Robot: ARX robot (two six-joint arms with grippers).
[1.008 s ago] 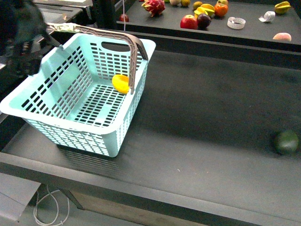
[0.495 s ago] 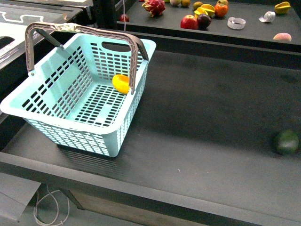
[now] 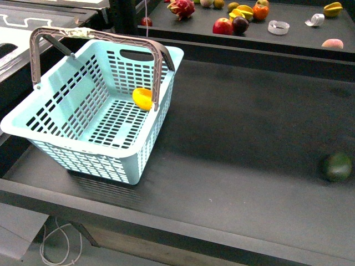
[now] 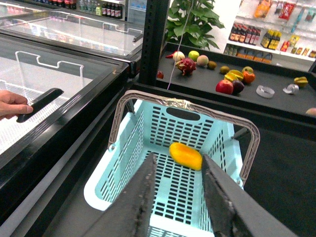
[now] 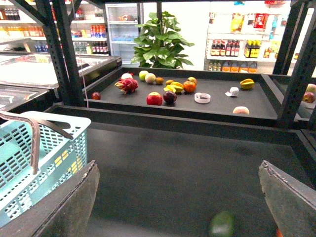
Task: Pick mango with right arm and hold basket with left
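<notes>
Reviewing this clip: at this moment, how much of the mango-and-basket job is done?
Done: the mango already lies inside the basket. In hand: nothing; the left gripper is open, drawn back in front of the basket, the right gripper is open and empty. Left: little beyond parking the arms; nothing holds the basket handles.

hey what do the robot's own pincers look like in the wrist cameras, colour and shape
Only the fingers show. The left pincer has two long, flat, dark grey fingers with a matte, slightly scuffed surface, narrowing toward the tips. The right pincer shows two broad, dark grey-brown finger slabs with rounded corners. No cables, markings or labels are visible on either, and the front view shows neither arm.
</notes>
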